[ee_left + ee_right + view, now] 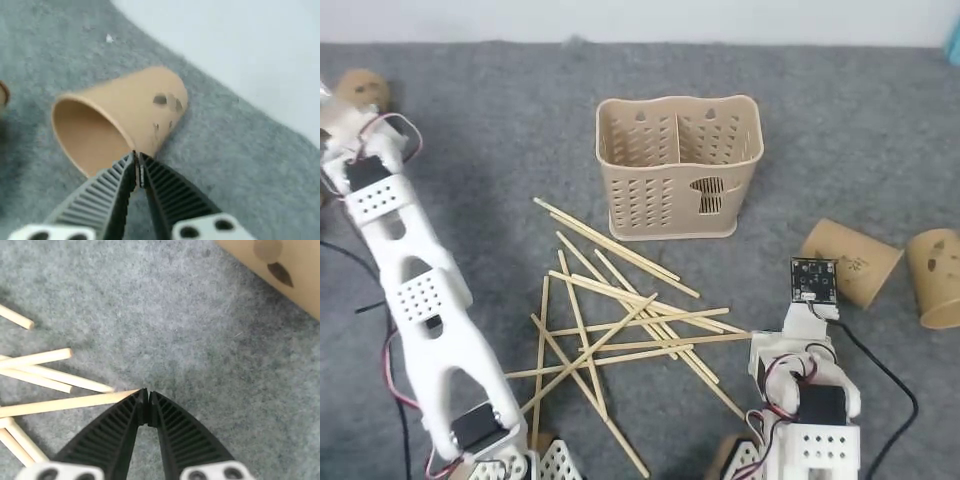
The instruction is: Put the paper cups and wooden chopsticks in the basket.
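Observation:
A tan slotted basket [678, 165] with two compartments stands upright at the table's back middle. Several wooden chopsticks [620, 320] lie crisscrossed in front of it. One paper cup [362, 88] lies at the far left back corner, and two more paper cups [850, 262] [935, 277] lie on their sides at the right. My left gripper [136, 161] is shut, its tips right at the open rim of the tipped paper cup [120, 117]. My right gripper [148, 396] is shut with nothing between its fingers, its tips beside the end of a chopstick [65, 402]. A paper cup [280, 265] lies beyond.
The grey felt mat [840, 130] covers the table. The left arm [415, 290] stretches along the left side toward the back corner. The right arm's gripper [810, 410] sits at the front right, between the chopsticks and the two cups.

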Controlling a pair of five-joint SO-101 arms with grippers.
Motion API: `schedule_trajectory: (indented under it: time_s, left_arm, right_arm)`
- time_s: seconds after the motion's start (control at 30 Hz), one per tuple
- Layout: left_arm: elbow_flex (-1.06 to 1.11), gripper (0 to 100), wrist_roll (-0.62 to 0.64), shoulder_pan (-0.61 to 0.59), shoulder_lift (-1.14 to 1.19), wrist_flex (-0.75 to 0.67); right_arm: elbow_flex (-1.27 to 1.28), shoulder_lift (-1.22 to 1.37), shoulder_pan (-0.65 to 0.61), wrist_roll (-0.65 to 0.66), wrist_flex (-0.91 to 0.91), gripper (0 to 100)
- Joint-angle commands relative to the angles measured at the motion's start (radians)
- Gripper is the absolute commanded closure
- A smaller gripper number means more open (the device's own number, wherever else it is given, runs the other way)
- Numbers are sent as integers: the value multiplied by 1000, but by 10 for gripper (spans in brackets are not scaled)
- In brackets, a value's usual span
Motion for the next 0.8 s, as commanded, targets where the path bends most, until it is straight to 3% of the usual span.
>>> schedule_trajectory:
  time_s: [0.0, 0.23, 0.5, 0.63, 0.77]
  left_arm:
    - [-50, 988, -12, 20, -68, 94]
    - [-50, 988, -12, 11, -198, 301]
    - [-50, 975, -9, -77, -288, 374]
    - [-48, 817, 41, -135, -272, 344]
    - [-48, 649, 91, -150, -157, 152]
  right_arm:
    - [6, -5, 12, -8, 4, 990]
    - [6, -5, 12, -8, 4, 989]
    - [6, -5, 12, -8, 4, 989]
    - [6, -5, 12, -8, 4, 991]
    - [6, -5, 12, -8, 4, 991]
